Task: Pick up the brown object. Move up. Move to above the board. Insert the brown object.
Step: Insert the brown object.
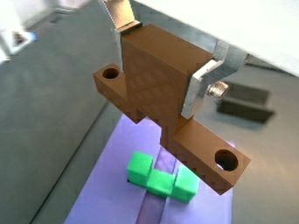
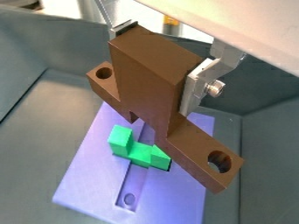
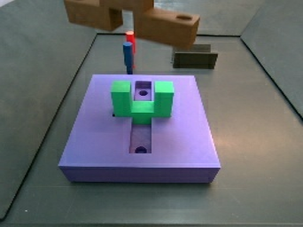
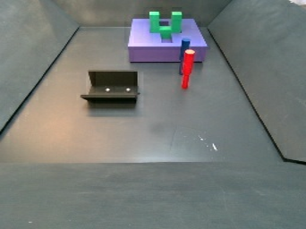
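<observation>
My gripper [image 1: 159,63] is shut on the brown object [image 1: 146,87], an orange-brown bar with a thick cross part and a round hole near each end. The silver fingers [image 2: 198,87] clamp the thick part in both wrist views. In a side view the brown object [image 3: 130,21] hangs high over the far end of the board [image 3: 142,142], tilted; the gripper itself is out of that frame. The lavender board [image 2: 100,179] lies below with its groove and holes. A green U-shaped block [image 2: 138,149] sits on it.
A blue peg and a red peg stand just beyond the board; they also show in a side view [image 4: 187,67]. The dark fixture [image 4: 111,87] stands on the grey floor, also in a wrist view [image 1: 246,103]. Grey walls enclose the floor.
</observation>
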Available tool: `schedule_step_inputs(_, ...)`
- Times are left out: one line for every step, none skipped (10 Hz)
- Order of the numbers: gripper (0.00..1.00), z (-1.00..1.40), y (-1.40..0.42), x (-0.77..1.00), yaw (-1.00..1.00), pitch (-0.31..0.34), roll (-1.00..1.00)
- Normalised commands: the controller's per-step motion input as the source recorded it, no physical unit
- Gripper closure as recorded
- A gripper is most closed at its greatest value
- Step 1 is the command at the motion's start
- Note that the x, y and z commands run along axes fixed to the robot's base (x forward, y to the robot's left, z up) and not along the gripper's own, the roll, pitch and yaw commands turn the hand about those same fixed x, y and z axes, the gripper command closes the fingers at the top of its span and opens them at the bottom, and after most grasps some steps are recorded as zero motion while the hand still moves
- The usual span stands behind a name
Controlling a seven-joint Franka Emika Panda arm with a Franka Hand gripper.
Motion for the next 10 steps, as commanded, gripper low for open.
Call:
schedule_step_inputs(1.0,-0.29,-0.19,0.0,-0.93,-0.137,-0.04)
schedule_step_inputs(1.0,-0.31,-0.2,0.0,-0.95,-0.107,-0.01)
schedule_step_inputs(1.0,-0.36,-0.21,0.0,-0.95,-0.094,0.0)
schedule_step_inputs(1.0,-0.41,-0.21,0.0,-0.91,-0.099,0.0)
schedule_step_inputs(1.0,-0.41,-0.12,0.14,-0.87,-0.057,0.0)
schedule_step_inputs(1.0,-0.28,0.0,0.21,-0.73,-0.041,0.0)
schedule_step_inputs(1.0,-0.27,0.18,0.32,-0.58,-0.039,-0.01)
schedule_step_inputs(1.0,-0.26,0.29,0.39,-0.56,-0.041,-0.01)
schedule_step_inputs(1.0,-0.23,0.23,0.43,-0.59,-0.03,0.0)
schedule_step_inputs(1.0,-0.22,0.09,0.38,-0.62,-0.021,0.0)
